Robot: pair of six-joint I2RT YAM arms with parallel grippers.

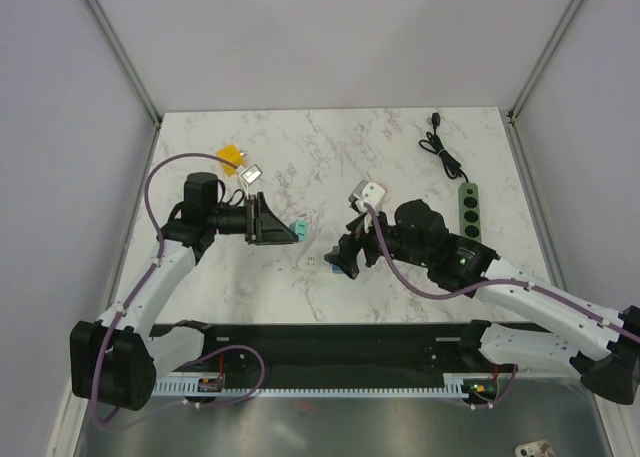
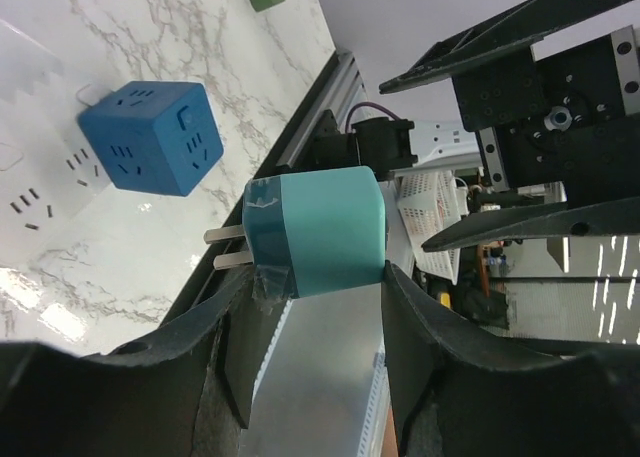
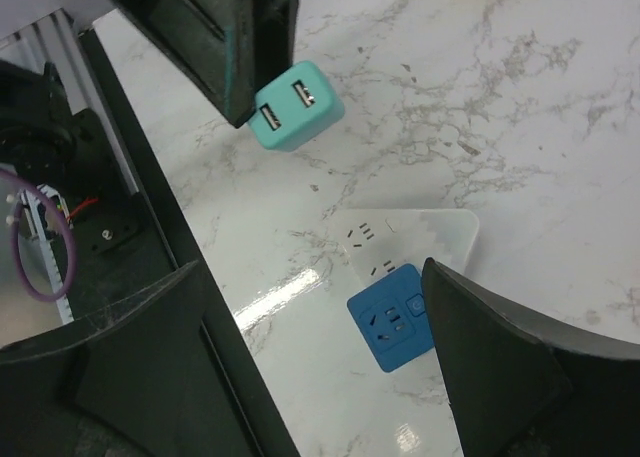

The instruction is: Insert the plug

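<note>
Left tool (image 2: 318,277) pinches teal two-prong plastic plug (image 2: 325,227); right tool (image 3: 320,312) spread above blue cube socket (image 3: 392,327). Pass plug (image 2: 225,247) to right tool first.

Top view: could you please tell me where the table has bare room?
Bare marble: the far strip between the yellow piece and the black cable, and the near strip between the left gripper and the front rail. Crowded: mid-table around the right gripper and white socket plate, and beside the green power strip.
</note>
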